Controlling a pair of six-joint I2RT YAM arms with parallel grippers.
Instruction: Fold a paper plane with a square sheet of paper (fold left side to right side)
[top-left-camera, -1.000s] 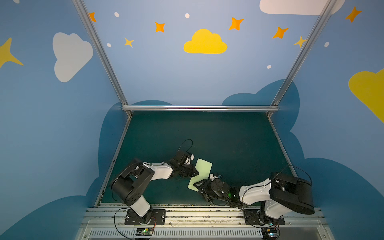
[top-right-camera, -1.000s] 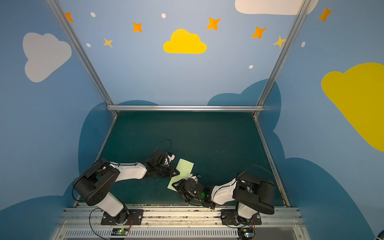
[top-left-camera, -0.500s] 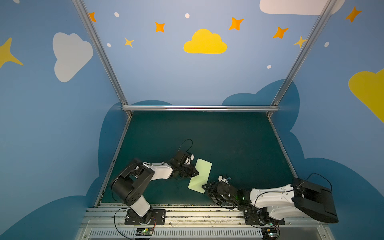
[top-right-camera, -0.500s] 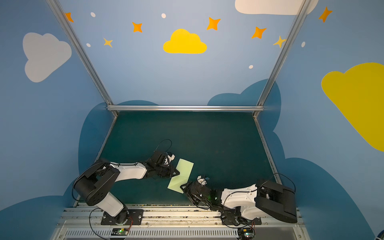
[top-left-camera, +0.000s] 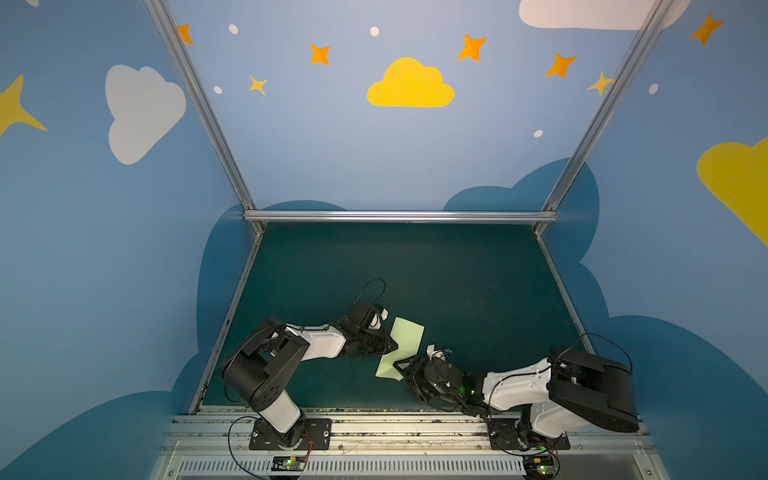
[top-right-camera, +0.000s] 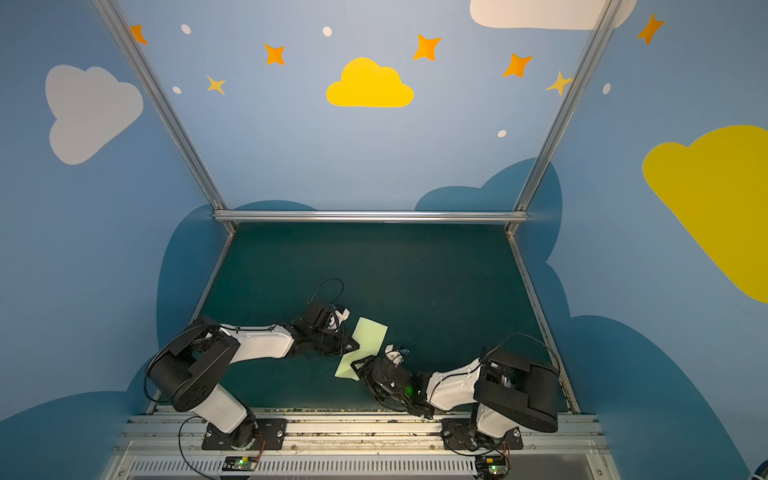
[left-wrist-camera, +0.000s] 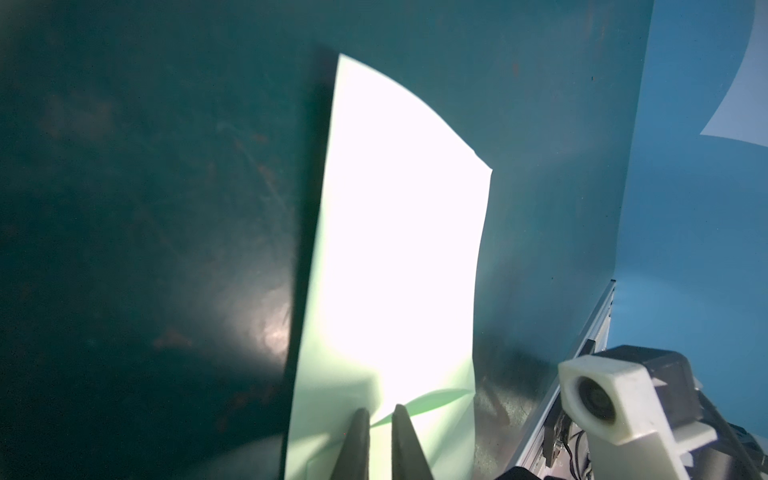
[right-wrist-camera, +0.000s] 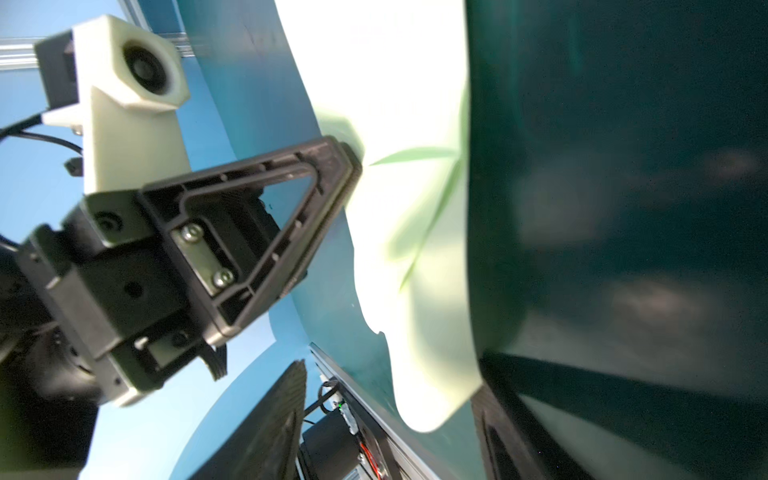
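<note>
Blue walls (top-left-camera: 332, 145) painted with clouds (top-left-camera: 409, 85) and stars (top-left-camera: 320, 54) enclose a dark green tabletop (top-left-camera: 415, 266).

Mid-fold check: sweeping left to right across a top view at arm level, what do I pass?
In a top view: left arm's large black joint → left wrist camera → pale green paper → right wrist camera → right arm's large black joint.

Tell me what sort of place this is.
Probably a robot training booth: a left arm and right arm bolted to a metal rail, handling pale green paper on a dark mat, enclosed by blue panels painted with clouds.
</note>
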